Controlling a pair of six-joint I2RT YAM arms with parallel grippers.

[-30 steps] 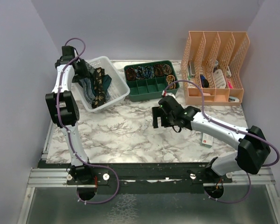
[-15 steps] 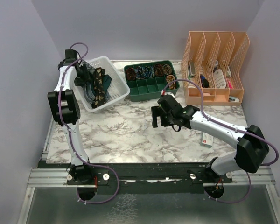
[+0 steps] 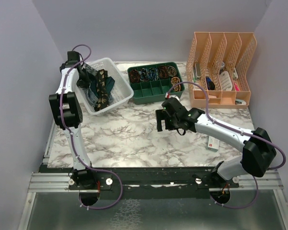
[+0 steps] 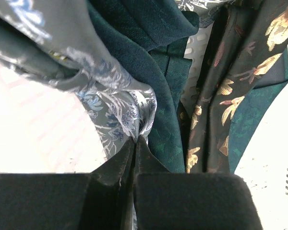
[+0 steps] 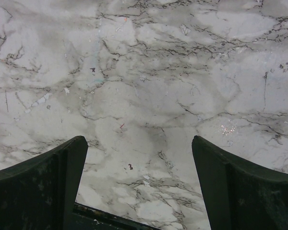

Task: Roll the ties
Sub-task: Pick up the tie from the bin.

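Left wrist view: left gripper (image 4: pixel 135 141) clamped a fold of the blue-grey tie (image 4: pixel 116 106); right gripper (image 5: pixel 138 143) stood wide, empty. Slow lift advised, leaving the teal tie (image 4: pixel 137 53) behind.

The marbled worktop (image 3: pixel 134 139) carries a white basket (image 3: pixel 119 101), a green divided tray (image 3: pixel 151 100), an orange file rack (image 3: pixel 221 101) and a small white packet (image 3: pixel 212 142).

On my feeds the left gripper (image 4: pixel 135 140) and right gripper (image 5: pixel 138 140) have matte black, wedge-shaped fingers (image 5: pixel 38 187), dust-flecked; behind them I see white links (image 3: pixel 221 129), bulky black joints (image 3: pixel 62 109) and a looping purple cable (image 3: pixel 81 48) on each arm.
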